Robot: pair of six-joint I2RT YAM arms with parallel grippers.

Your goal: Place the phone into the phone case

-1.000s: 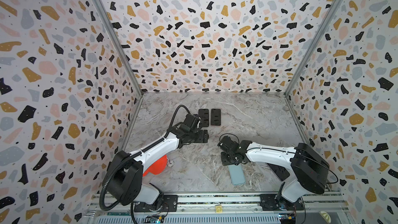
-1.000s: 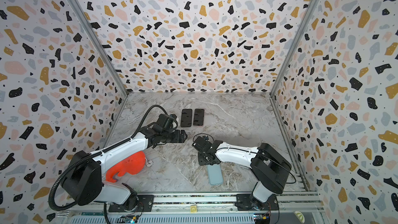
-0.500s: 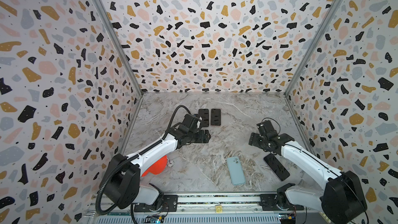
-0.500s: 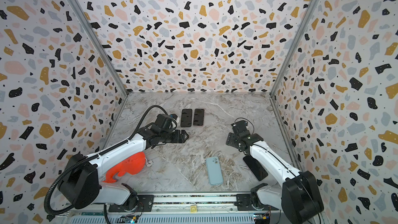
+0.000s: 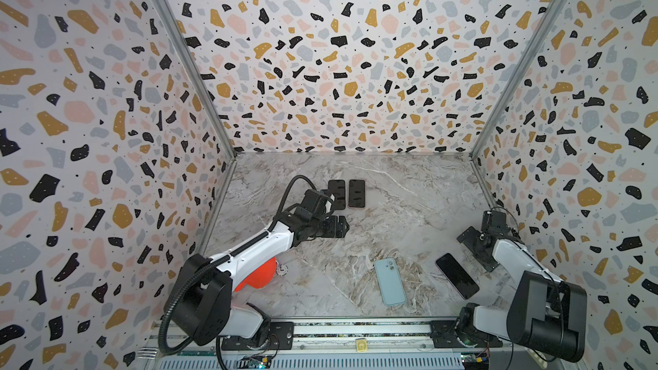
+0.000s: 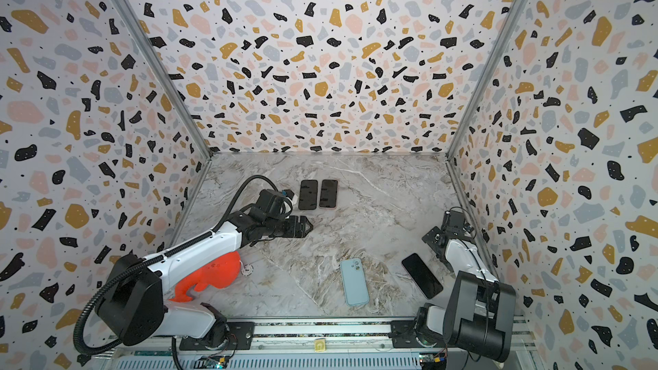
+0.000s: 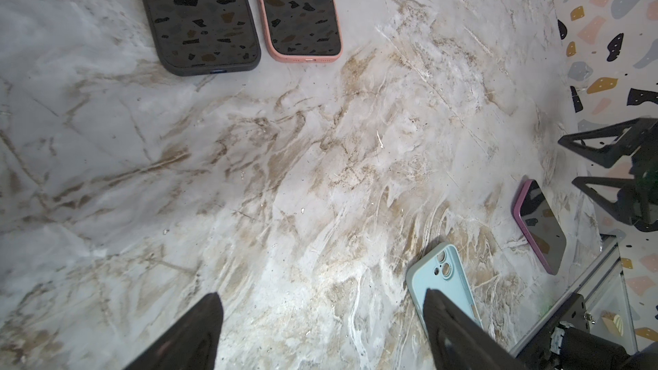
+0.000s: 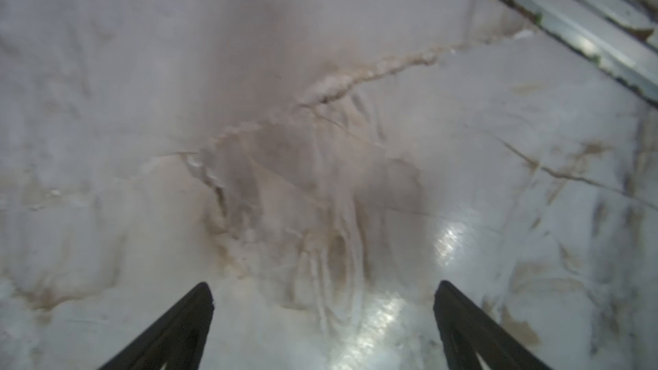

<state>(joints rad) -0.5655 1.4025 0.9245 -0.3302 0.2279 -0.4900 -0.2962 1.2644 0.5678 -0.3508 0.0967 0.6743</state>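
The light blue phone case (image 5: 390, 281) lies open side up on the marble table (image 5: 391, 201), near the front edge, and a dark phone (image 5: 457, 275) with a purple rim lies just beside it. The right gripper (image 5: 476, 249) is near that phone with its fingers wide apart, holding nothing. The left gripper (image 5: 341, 226) hangs over the middle of the table, fingers apart and empty too, close to two more phones (image 5: 347, 193) lying side by side.
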